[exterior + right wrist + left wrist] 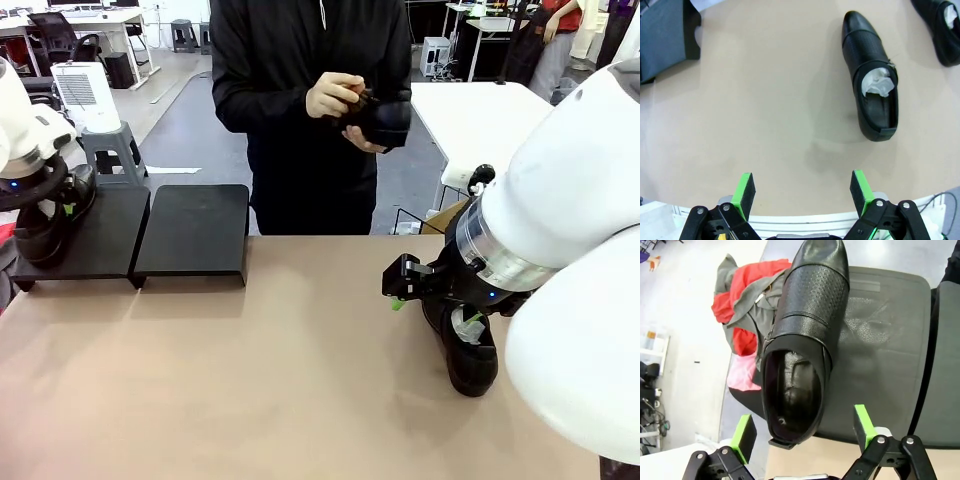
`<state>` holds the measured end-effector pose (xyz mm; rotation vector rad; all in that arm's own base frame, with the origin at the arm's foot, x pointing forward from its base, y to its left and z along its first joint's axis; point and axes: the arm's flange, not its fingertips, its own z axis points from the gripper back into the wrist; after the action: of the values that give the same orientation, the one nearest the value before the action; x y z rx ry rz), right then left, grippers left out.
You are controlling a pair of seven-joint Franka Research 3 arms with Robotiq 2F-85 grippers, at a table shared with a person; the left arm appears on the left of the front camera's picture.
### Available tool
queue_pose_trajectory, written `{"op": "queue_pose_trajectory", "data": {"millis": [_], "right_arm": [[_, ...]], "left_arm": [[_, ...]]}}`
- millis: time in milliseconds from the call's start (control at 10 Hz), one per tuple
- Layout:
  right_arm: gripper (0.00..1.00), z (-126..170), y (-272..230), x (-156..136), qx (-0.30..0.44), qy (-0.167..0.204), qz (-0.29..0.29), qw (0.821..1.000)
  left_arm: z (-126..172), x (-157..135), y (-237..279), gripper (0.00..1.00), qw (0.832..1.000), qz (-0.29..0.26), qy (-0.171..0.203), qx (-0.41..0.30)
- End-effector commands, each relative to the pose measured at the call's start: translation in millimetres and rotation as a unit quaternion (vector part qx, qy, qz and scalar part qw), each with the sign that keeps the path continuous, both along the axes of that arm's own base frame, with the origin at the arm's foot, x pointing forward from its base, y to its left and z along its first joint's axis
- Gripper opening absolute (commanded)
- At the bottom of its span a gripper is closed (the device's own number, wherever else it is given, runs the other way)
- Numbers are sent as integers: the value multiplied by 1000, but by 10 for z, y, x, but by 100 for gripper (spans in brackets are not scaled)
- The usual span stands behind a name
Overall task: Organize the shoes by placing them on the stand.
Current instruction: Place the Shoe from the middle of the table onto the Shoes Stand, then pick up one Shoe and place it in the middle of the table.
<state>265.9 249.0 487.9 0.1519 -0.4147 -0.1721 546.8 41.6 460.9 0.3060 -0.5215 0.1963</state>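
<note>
Hanging over the stand (880,340), the left pincer (803,426) gapes wide, its green pads (745,432) either side of the heel of a black shoe (810,305) resting on the left platform. The right pincer (802,187) is spread wide too, above the worktop (765,100), where two more shoes (870,95) lie; a person's hands (335,95) hold the fourth shoe (385,122)

Stand (190,235): two black platforms, side by side at the table's (250,380) far left. First shoe (45,235): stood on the left platform under the left arm (25,130). Second shoe (470,355): lay on the table by the right gripper (405,285). Third shoe (385,122): was held in the person's hands (335,95).
</note>
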Motion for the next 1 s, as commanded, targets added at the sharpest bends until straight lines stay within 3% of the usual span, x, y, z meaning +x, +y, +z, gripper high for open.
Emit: {"op": "queue_pose_trajectory", "data": {"millis": [0, 500, 700, 800, 900], "right_arm": [[100, 11, -7, 26, 8, 4, 9, 1000], [100, 11, -7, 26, 8, 4, 9, 1000], [100, 11, -7, 26, 8, 4, 9, 1000], [100, 11, -7, 26, 8, 4, 9, 1000], [100, 11, -7, 26, 8, 4, 9, 1000]], "left_arm": [[-106, 91, 21, 100, 1000, -1, 8, 3], [-141, 72, 20, 100, 1000, 1, 12, 0], [92, -428, -816, 100, 993, -117, -19, -4], [195, -646, -1046, 100, 990, -138, -13, 3], [257, -889, -1251, 100, 985, -155, 47, -55]]}}
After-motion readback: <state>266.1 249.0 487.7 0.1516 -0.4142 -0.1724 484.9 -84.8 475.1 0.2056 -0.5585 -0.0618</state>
